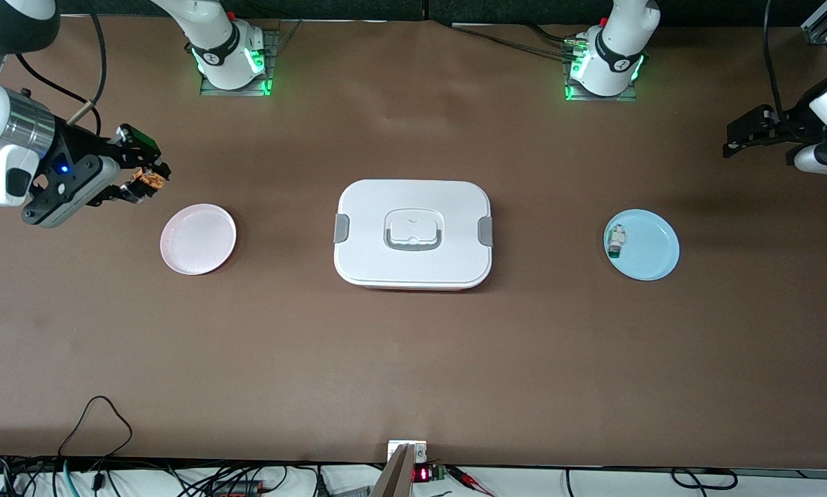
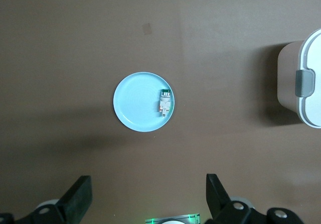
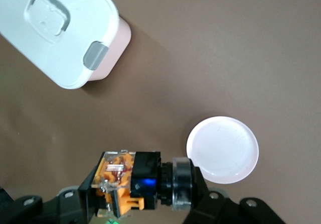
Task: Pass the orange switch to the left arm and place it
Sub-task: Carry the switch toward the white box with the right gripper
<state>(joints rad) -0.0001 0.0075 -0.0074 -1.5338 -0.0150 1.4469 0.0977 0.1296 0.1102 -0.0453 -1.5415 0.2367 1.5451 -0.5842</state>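
Right now: orange switch [image 1: 152, 179] pinched between the fingers of the right tool [image 1: 144, 183], up in the air over bare counter [image 1: 413, 359] at the right arm's end, just off the rim of the pink plate [image 1: 198, 239] and not over it. Clamped tight, no gap visible at the fingertips. Right wrist view: switch [image 3: 143, 184] lying crosswise in the grip, long axis running across the fingers; orange-and-clear body at one end, black middle section, round black-and-silver collar at the end toward the pink plate [image 3: 222, 149]. Roughly level, no clear tilt. Front view too small to confirm the axis.

Left tool [image 1: 731, 141] spread wide, holding nothing, hanging over the counter at the left arm's end, near the blue plate [image 1: 643, 244] but not above it. Left wrist view: both fingers [image 2: 77, 196] well apart, blue plate [image 2: 144, 102] between them and farther out.

White-and-green part [image 1: 616, 241] lying flat on the blue plate, close to the rim on the box side.

White box [image 1: 413, 233] mid-counter between the two plates, lid on, grey clips at both short ends, handle flat on top. Well apart from both tools.
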